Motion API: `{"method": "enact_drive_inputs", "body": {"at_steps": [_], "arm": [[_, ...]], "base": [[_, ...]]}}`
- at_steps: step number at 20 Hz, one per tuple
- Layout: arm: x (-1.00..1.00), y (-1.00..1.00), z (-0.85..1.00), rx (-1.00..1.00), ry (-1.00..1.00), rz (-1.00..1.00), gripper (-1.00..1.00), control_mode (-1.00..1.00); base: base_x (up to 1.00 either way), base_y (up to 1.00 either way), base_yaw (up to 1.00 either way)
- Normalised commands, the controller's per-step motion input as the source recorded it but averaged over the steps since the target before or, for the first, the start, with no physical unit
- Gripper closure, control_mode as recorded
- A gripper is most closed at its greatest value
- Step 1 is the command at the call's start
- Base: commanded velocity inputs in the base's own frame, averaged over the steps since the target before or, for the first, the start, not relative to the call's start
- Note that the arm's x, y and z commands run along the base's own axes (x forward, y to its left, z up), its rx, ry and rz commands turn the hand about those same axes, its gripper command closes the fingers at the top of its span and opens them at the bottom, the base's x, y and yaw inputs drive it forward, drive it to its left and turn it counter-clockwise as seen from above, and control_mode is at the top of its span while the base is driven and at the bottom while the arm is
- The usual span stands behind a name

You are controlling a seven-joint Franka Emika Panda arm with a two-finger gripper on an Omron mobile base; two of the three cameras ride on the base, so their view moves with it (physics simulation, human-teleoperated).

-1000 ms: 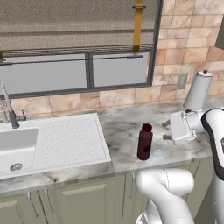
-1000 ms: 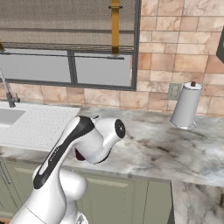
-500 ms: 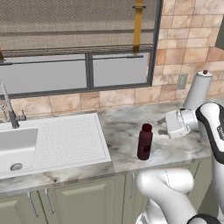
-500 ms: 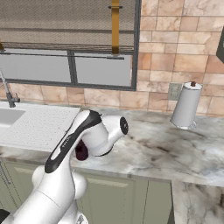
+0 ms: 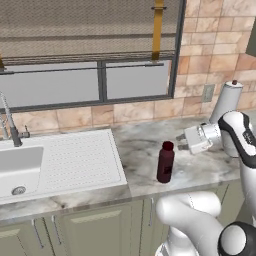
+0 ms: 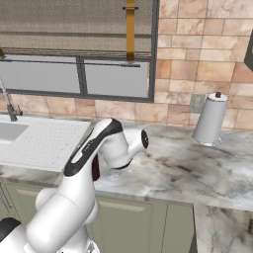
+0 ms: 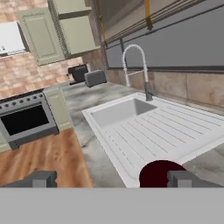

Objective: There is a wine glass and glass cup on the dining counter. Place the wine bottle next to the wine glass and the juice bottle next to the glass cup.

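- Standing upright on the veined marble worktop [image 5: 145, 150], the stout dark red juice bottle [image 5: 165, 162] sits just beside the gripper [image 7: 113, 179].
- Gripper jaws spread wide, holding nothing.

juice bottle [image 5: 165, 163]: dark red, slightly glossy
worktop [image 5: 145, 150]: veined marble, polished
sink [image 5: 55, 162]: white, matt, ribbed drainer
faucet [image 7: 139, 65]: shiny metal
wall [image 5: 210, 45]: matt stone tiles

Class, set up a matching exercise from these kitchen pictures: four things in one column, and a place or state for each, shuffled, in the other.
Things:
1. juice bottle
2. paper towel roll
3. hand
4. tap

Places or states:
A. open, holding nothing
B. rises behind the sink basin
C. upright beside the white drainboard
D. by the tiled wall under a socket

Pairs: 1-C, 2-D, 3-A, 4-B
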Motion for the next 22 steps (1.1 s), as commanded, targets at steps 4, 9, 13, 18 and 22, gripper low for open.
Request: {"method": "enact_drive_inputs", "body": {"at_steps": [4,9,13,18,22], "arm": [[0.11,0.00,-0.32,0.02,0.00,0.00,-1.00,-1.00],[0.17,0.00,-0.24,0.01,0.00,0.01,-1.00,-1.00],[0.15,0.00,-0.19,0.00,0.00,0.00,-1.00,-1.00],[0.12,-0.05,-0.05,0.03,0.00,0.01,-1.00,-1.00],[0.02,-0.04,-0.07,0.03,0.00,0.02,-1.00,-1.00]], "base": [[0.00,0.00,0.00],[0.00,0.00,0.00],[0.00,0.00,0.00],[0.00,0.00,0.00],[0.00,0.00,0.00]]}}
